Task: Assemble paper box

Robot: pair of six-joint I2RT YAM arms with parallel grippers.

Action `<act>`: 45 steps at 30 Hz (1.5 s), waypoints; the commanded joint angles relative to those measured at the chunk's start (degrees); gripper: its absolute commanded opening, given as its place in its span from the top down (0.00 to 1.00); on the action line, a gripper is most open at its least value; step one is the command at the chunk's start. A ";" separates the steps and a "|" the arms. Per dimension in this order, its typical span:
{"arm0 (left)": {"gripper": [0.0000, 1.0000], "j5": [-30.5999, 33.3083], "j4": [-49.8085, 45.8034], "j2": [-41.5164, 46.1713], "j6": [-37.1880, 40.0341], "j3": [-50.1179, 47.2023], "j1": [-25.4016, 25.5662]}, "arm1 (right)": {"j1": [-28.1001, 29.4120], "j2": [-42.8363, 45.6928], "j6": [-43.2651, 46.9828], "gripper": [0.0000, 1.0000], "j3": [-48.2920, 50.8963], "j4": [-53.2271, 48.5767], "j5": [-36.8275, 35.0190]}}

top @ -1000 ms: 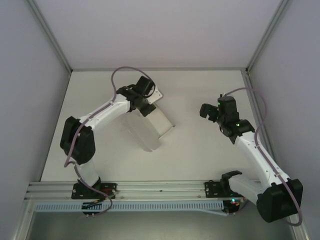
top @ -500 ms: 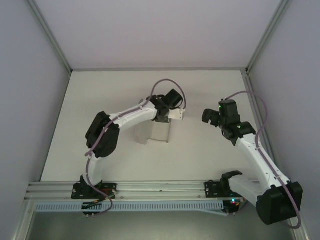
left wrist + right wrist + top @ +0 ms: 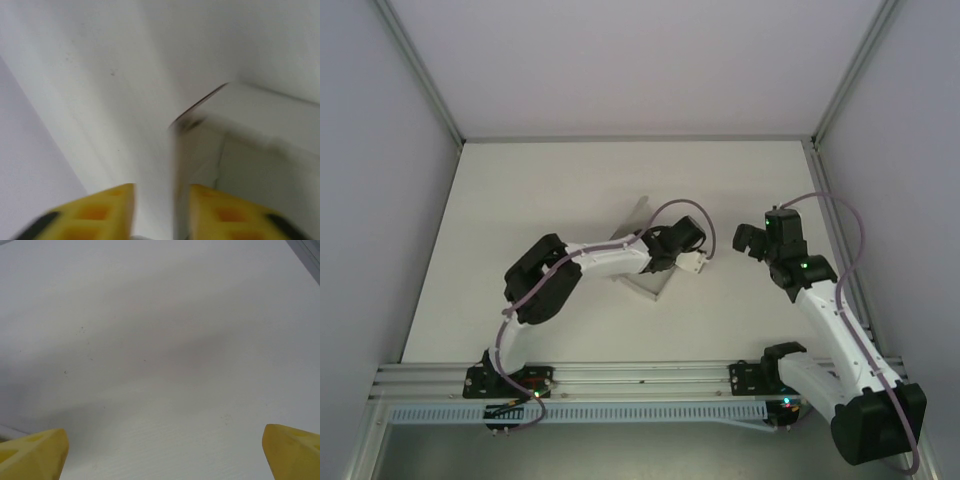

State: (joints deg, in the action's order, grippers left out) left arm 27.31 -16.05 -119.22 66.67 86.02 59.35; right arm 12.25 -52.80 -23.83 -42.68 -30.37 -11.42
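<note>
The paper box [image 3: 650, 283] is white thin cardboard, partly folded, lying mid-table under my left forearm with one flap [image 3: 639, 214] sticking up behind. My left gripper [image 3: 692, 262] is at its right end. In the left wrist view a cardboard wall of the box [image 3: 260, 145] runs between the yellow fingertips of the left gripper [image 3: 162, 210], close against the right one, and the picture is blurred. My right gripper [image 3: 751, 240] hovers open to the right of the box, apart from it; its view has the right gripper [image 3: 165, 440] spread wide over bare table.
The white table [image 3: 520, 200] is walled by grey panels with metal posts [image 3: 420, 70] at the back corners. An aluminium rail [image 3: 640, 378] carrying both arm bases runs along the near edge. The right arm's cable [image 3: 840, 215] loops near the right wall.
My left arm has swung right and toward the near edge, carrying the box a little to the right and turning it. The right gripper has shifted slightly right and nearer.
</note>
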 commanded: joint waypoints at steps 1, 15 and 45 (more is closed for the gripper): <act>0.44 -1.05 -3.88 1.29 -4.01 3.89 -0.16 | -0.56 -0.82 0.44 0.00 0.40 -0.53 0.28; 0.00 -11.16 -1.74 25.21 -26.69 2.80 -0.27 | 0.14 -13.77 15.46 0.08 -6.54 8.06 29.67; 0.00 -15.88 -7.80 44.63 -98.02 -27.25 -26.31 | 19.38 -51.30 11.52 0.83 -23.44 8.96 13.05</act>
State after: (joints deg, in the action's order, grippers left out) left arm 9.23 -22.33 -74.78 -29.12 56.95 33.43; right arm 31.03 -104.68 -8.71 -65.65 -20.12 6.76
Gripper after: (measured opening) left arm 0.997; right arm 0.197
